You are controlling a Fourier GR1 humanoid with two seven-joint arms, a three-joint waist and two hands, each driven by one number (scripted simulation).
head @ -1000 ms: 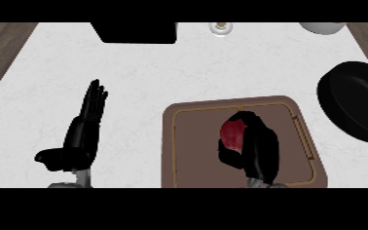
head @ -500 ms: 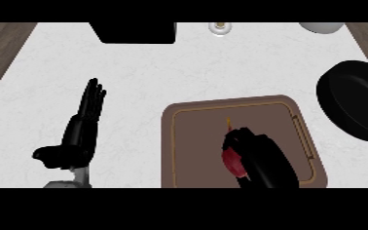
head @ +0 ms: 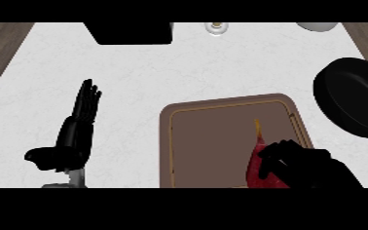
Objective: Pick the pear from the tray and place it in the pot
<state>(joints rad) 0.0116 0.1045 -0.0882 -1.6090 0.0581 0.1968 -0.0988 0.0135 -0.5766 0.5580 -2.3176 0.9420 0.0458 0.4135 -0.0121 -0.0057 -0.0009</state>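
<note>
- Pear [head: 256, 164] is now down at the tray's [head: 215, 108] near right corner, right hand [head: 305, 168] curled around it. It sat mid-tray 1.0 s ago, so I'd guess it's getting lifted out.
- Left hand [head: 75, 131] rests at the left, fingers straight, same as before.
- Pot [head: 346, 95] waits at the far right, well apart from the pear.

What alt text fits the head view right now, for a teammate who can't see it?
The robot's black right hand curls round a red pear with a thin yellowish stem, low at the near right of a brown rounded tray on a white counter. The black round pot sits at the right edge; the left hand rests open at the left.
</note>
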